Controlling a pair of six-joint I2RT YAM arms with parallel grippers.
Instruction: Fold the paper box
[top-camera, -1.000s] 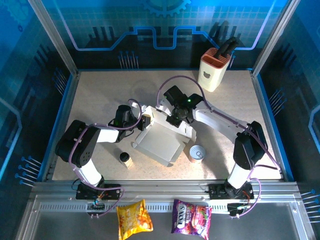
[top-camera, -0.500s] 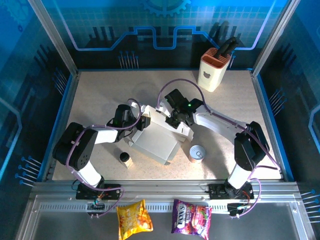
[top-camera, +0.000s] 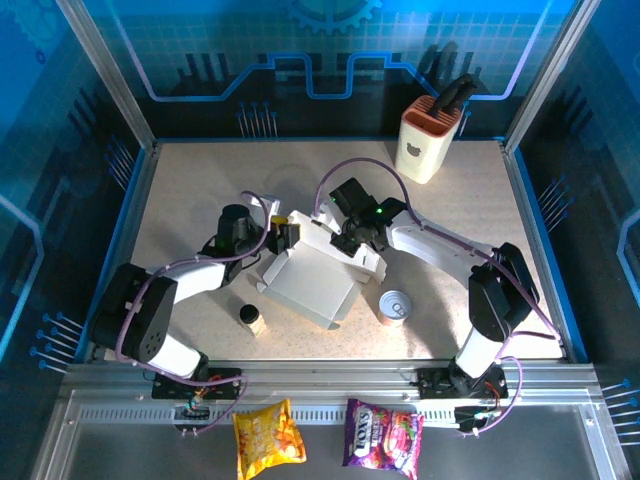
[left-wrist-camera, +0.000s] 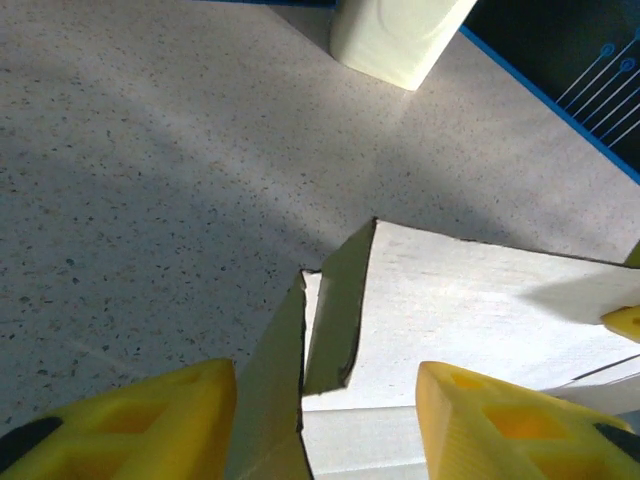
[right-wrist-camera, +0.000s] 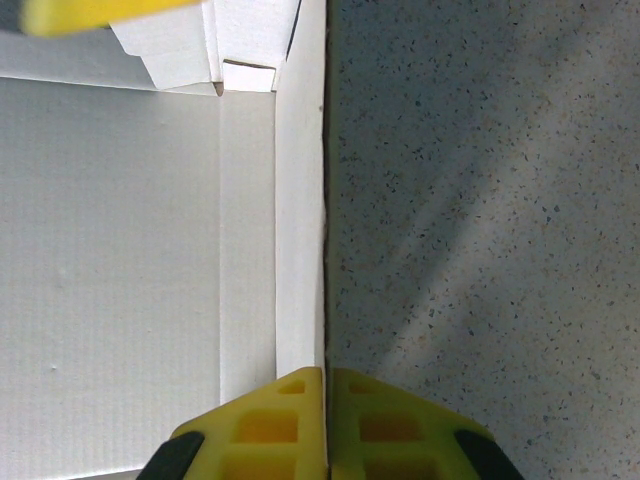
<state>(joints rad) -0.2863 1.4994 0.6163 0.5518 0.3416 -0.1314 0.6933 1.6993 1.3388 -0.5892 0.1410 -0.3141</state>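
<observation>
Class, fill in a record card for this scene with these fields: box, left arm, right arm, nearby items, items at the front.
box: paper box, open, grey-white inside facing up, flaps raised at its far end
left arm: left gripper open, straddling a raised flap
right arm: right gripper shut on the box's side wall
nearby items: knife block far right; tin can right of the box; small dark-capped bottle left of it
items at the front: two snack packets

I count one paper box (top-camera: 308, 285), one tin can (top-camera: 396, 305), one knife block (top-camera: 428, 140) far right, one dark-capped jar (top-camera: 249, 317), two snack bags, a yellow bag (top-camera: 268, 433) and a purple bag (top-camera: 383, 432), and two arms, the left arm (top-camera: 195, 272) and right arm (top-camera: 440, 245).
</observation>
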